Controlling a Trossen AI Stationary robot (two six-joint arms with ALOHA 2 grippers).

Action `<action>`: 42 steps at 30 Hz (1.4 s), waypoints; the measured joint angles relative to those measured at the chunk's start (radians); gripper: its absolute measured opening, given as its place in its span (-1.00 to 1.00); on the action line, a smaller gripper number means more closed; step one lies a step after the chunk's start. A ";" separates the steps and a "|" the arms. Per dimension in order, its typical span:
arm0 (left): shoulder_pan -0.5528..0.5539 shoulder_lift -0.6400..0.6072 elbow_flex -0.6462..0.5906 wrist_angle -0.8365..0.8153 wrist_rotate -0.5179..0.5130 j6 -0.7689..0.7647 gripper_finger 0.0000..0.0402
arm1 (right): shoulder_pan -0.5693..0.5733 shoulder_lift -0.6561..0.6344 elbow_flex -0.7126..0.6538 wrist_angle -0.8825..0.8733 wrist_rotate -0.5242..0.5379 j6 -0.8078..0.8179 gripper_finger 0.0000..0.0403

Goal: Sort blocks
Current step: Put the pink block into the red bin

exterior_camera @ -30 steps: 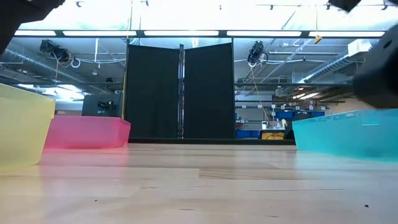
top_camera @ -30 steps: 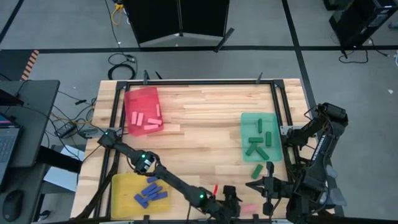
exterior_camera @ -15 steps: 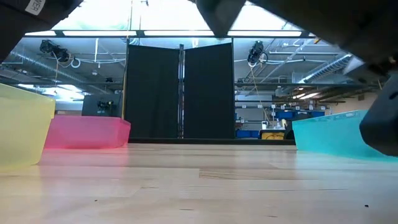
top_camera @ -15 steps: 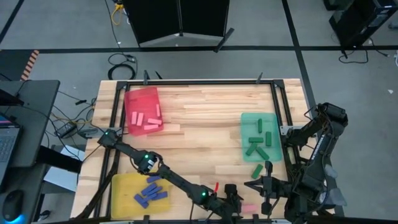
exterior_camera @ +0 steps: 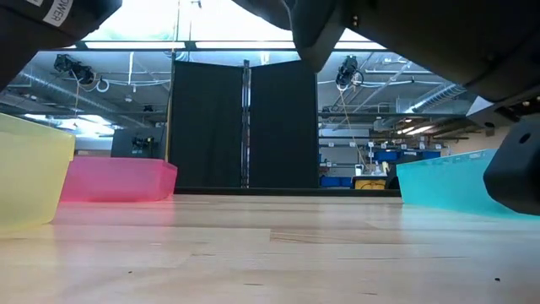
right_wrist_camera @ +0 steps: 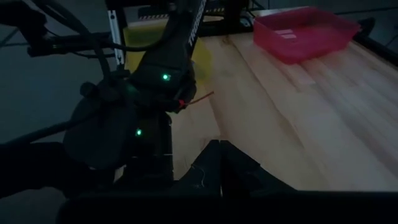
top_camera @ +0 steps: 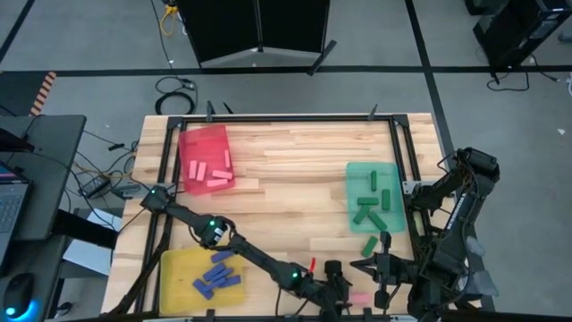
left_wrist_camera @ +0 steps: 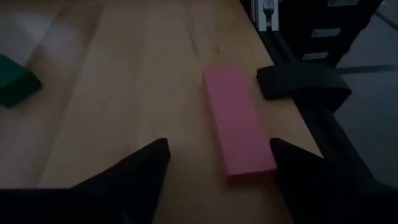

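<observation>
One pink block (left_wrist_camera: pixel 238 119) is seen lying flat on the table (top_camera: pixel 295 170) at its near edge, between the spread fingers (left_wrist_camera: pixel 140 167) of the left tool (left_wrist_camera: pixel 217 163), untouched. Five pink blocks are counted in the red tray (top_camera: pixel 205 159), about five green in the green tray (top_camera: pixel 374 195), one green block (top_camera: pixel 369 244) just outside it, and about five blue in the yellow tray (top_camera: pixel 200 278). The left arm is stretched low along the near edge; the right tool (top_camera: pixel 382 265) is closed and empty beside the green tray.

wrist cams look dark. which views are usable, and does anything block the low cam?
Both wrist views are dim: left wrist still shows the pink block between the left hand's open fingers; right wrist shows the red tray faintly. High view is evenly lit. Low view: bright ceiling glare, dark blurred arm parts across the top.
</observation>
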 joint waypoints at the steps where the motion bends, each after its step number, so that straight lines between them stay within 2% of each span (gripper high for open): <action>1: 0.002 0.001 0.000 0.001 0.003 0.000 0.43 | 0.000 0.000 0.000 0.000 0.000 0.000 -0.96; 10: 0.018 0.014 0.002 0.027 0.026 0.007 0.33 | 0.000 0.000 0.000 0.003 0.000 0.000 -0.96; 15: 0.023 0.015 0.001 0.033 0.039 0.023 0.20 | 0.000 0.000 0.000 0.003 0.000 -0.003 -0.96; 21: 0.025 0.015 0.000 0.032 0.048 0.043 -0.03 | 0.000 0.000 0.000 0.003 -0.001 -0.003 -0.96; 28: 0.034 0.015 0.002 0.011 0.066 0.041 -0.44 | 0.000 0.000 0.000 0.005 0.000 -0.001 -0.96; 42: 0.049 -0.008 0.003 -0.037 0.097 0.027 -0.44 | 0.000 0.000 0.000 0.009 0.001 -0.007 -0.96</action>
